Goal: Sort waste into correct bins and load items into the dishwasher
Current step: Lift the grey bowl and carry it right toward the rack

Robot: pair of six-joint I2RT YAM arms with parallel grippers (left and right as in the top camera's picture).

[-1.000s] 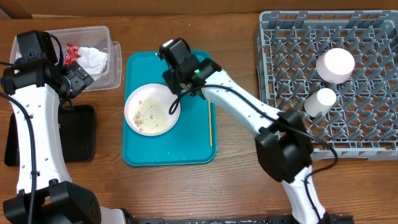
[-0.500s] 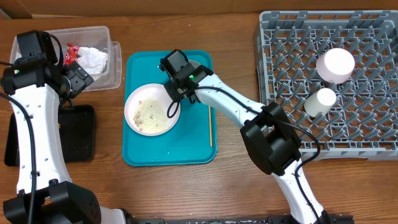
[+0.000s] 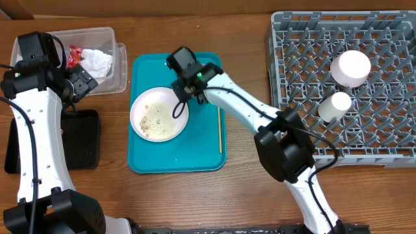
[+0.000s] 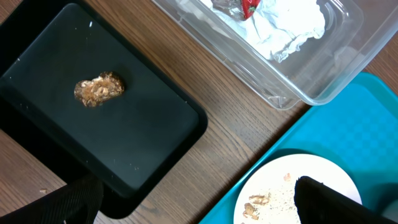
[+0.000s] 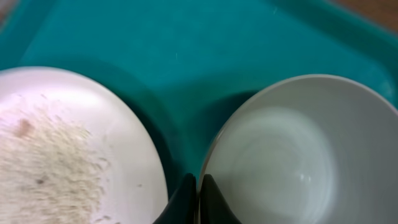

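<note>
2 arms reach over the table (image 3: 247, 195). Our right gripper (image 5: 196, 199) is closed tight, its fingertips pinched on the near rim of the bowl (image 5: 298, 162). That bowl sits upright and looks clean inside on the teal tray (image 3: 195, 153), just beside the plate (image 3: 138, 114). From overhead the arm hides the bowl. The plate lies on the same teal tray and carries pale crumbs (image 3: 158, 118) across its middle, with a few brown bits among them. 1 thin stick (image 3: 220, 133) lies along the teal tray's right side.

Our left gripper (image 3: 79, 81) hangs with its fingers spread wide and holds nothing; it hovers near the tub (image 3: 121, 65), above the gap between tub and black tray (image 3: 81, 140). In the tub we see a crumpled napkin (image 3: 99, 62) with a red wrapper (image 3: 75, 53) touching it. On the black tray lies 1 brown scrap (image 4: 98, 89), well apart from the walls.

At the far right stands the rack (image 3: 383, 140). It holds 2 white things: a round dish (image 3: 351, 68), upside down, and a cup (image 3: 333, 106) near it, tilted among the pegs.
</note>
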